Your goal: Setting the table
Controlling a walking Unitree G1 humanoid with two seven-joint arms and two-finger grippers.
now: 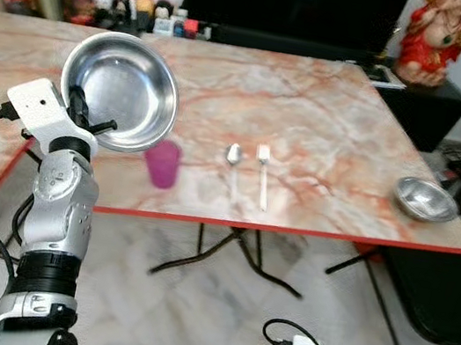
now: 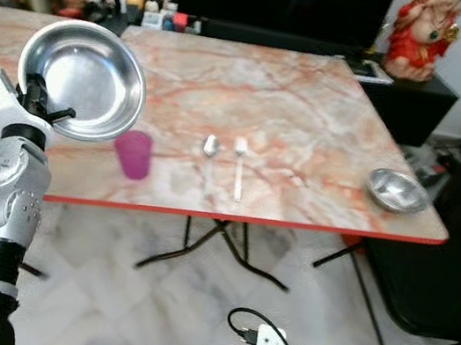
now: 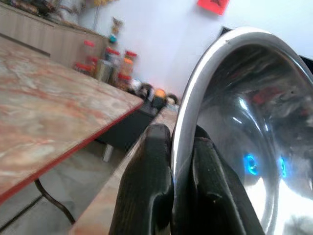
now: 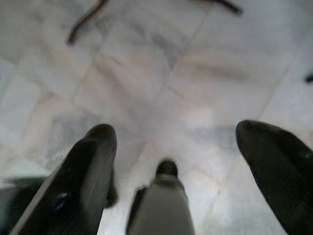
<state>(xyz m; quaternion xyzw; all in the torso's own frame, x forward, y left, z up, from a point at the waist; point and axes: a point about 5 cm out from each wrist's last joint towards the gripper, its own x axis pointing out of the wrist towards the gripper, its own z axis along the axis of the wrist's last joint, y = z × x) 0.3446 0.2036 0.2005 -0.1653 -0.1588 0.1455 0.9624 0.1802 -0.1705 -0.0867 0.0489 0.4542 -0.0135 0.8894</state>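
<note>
Now left claw (image 3: 171, 196) pinches steel bowl's (image 1: 124, 91) rim.

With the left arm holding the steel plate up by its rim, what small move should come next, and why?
Probably lower the left tool and steel plate toward the bare table left of the spoon and fork. The plate hangs tilted left of the pink cup, so keeping it clear of the cup seems wise. The right tool hangs open over the floor.
</note>
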